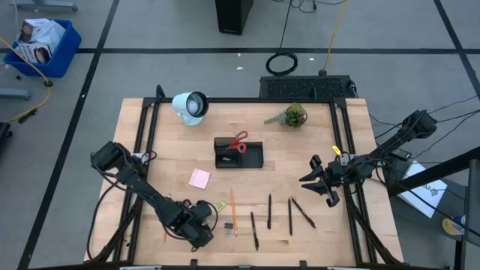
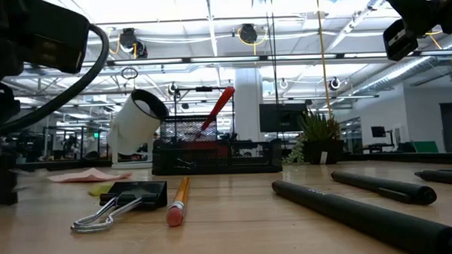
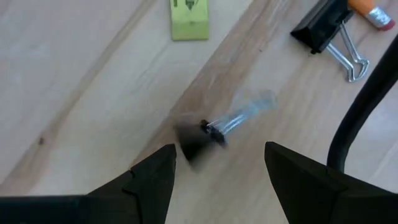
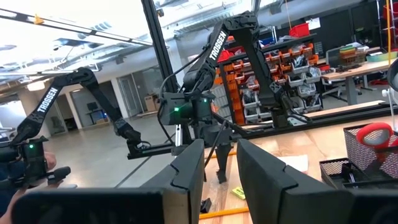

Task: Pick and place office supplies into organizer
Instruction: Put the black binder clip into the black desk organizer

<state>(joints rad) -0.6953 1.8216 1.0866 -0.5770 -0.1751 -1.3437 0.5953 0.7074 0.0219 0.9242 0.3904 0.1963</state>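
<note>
Fingers of the left gripper are spread apart, holding nothing, just above a tiny binder clip in mid-air over the wooden table. It looks light and hard; I would pinch its black body. The right gripper waits at the far side, part open and empty.

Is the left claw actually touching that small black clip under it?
Apart. The left wrist view shows the left gripper open, with bare wood between both fingers and the clip.
</note>
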